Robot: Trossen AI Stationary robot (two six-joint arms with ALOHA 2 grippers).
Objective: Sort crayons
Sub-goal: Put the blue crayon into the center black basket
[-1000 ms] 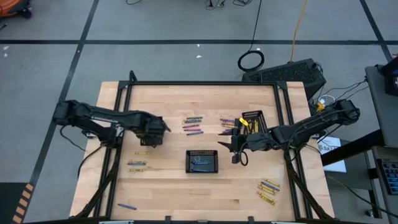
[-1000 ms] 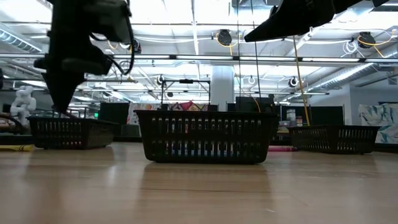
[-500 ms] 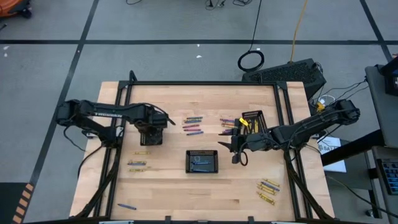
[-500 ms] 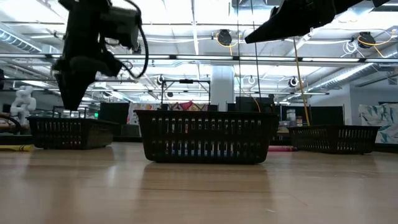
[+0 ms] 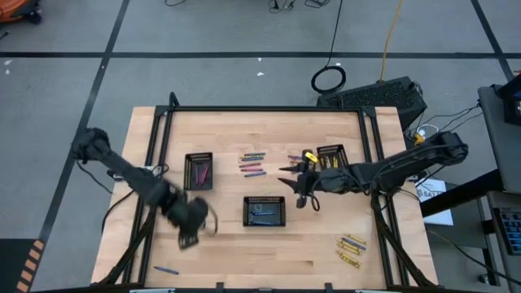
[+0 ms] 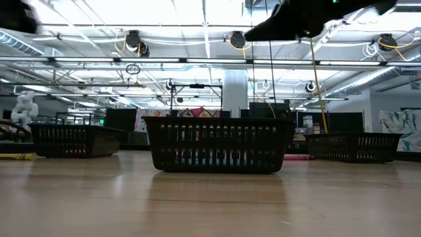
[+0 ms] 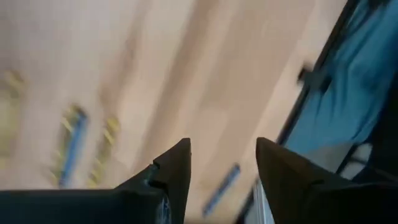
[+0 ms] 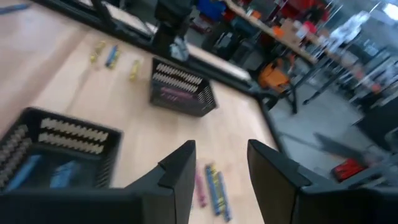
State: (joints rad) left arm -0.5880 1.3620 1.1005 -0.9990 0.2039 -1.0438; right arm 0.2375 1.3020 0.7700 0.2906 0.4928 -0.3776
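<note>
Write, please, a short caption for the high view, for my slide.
Crayon sorting from above: left gripper open over the table's front left, right gripper open just left of the right black tray.

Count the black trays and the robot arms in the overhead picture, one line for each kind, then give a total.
Black trays: 3 (left tray, middle tray, right tray)
Robot arms: 2 (left arm, right arm)
Total: 5
</note>
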